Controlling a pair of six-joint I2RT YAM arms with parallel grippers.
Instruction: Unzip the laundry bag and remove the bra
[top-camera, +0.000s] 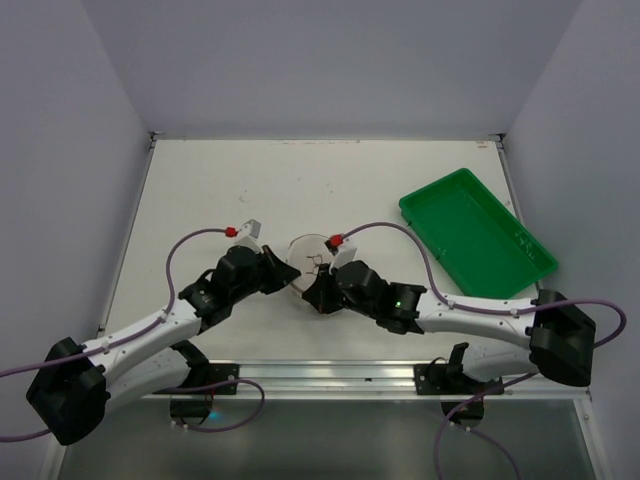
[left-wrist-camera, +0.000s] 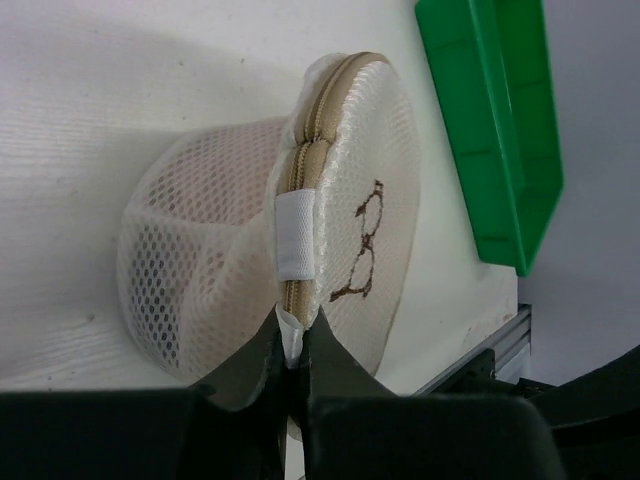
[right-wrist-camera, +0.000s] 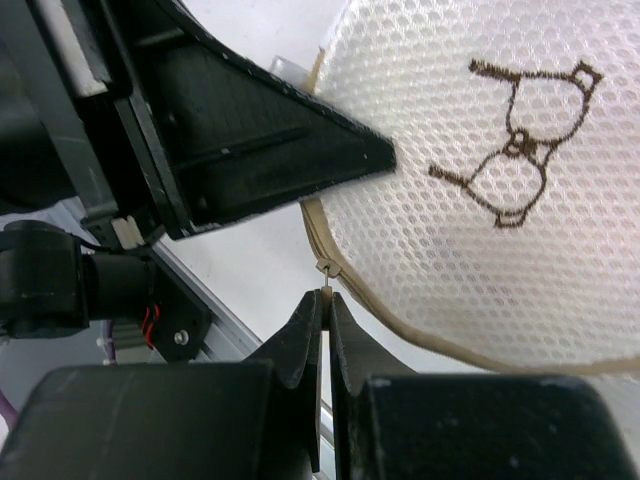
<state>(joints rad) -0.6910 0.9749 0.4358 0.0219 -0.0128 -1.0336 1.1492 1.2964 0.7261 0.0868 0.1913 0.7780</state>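
The laundry bag, a round cream mesh case with a tan zipper rim and a dark bra outline, stands tilted on its edge between both arms. My left gripper is shut on a white fabric fold at the bag's rim, just below a white tab over the zipper. My right gripper is shut on the small metal zipper pull at the rim's lower edge. The zipper looks closed. The bra is hidden inside the bag; only a faint pinkish tint shows through the mesh.
A green rectangular tray lies at the right of the table. The left arm's black finger sits close above my right gripper. An aluminium rail runs along the near edge.
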